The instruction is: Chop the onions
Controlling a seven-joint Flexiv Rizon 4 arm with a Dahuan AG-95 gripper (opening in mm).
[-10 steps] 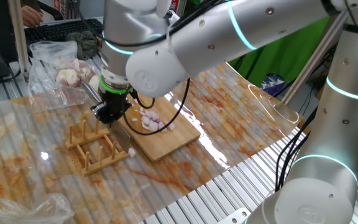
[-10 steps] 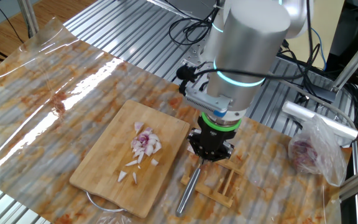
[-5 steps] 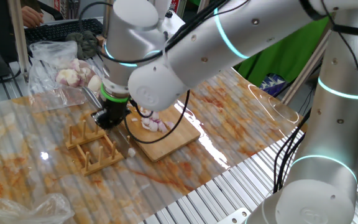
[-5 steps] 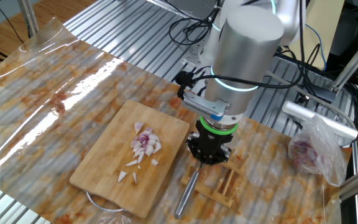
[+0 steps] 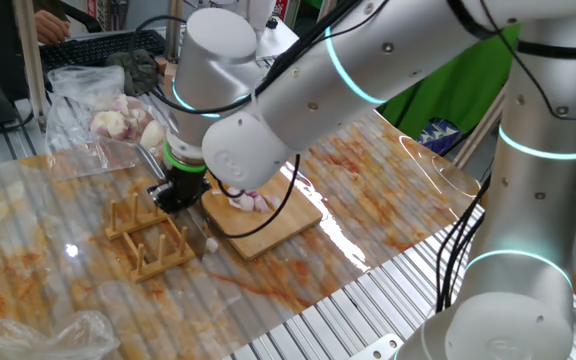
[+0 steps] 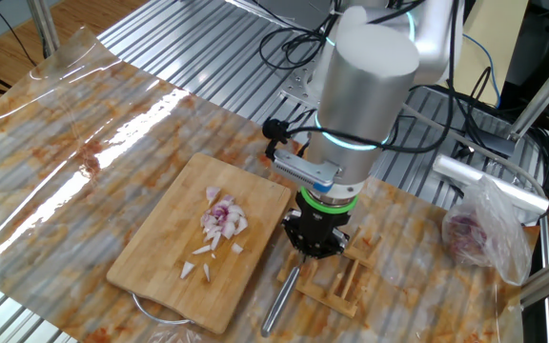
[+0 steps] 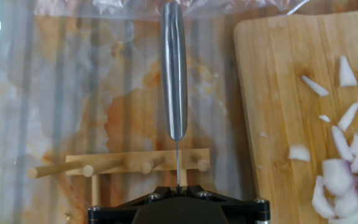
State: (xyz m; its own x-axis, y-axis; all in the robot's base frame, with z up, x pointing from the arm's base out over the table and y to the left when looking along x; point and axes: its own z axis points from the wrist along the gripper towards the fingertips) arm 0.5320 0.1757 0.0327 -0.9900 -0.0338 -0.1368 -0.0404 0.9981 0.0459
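The diced onions (image 6: 222,221) lie in a small pale pink heap on the bamboo board (image 6: 160,267); they also show in both fixed views (image 5: 248,200) and at the right of the hand view (image 7: 347,180). My gripper (image 6: 315,243) is shut on a knife (image 6: 279,300) and stands over the wooden rack (image 6: 336,281), just beside the board's edge. In the hand view the knife's steel handle (image 7: 174,68) points away from me, its thin blade runs back across the rack (image 7: 135,163) into my gripper (image 7: 179,186). The jaws themselves are hidden under the hand.
A clear plastic bag with whole peeled bulbs (image 5: 108,120) lies behind the rack, and shows at the right of the other fixed view (image 6: 479,233). Another crumpled bag (image 5: 38,335) lies at the near left corner. The table has a stained plastic cover.
My gripper has sunk a little toward the wooden rack with the knife, and the handle has slid slightly outward. The onion bits and the board have not moved.
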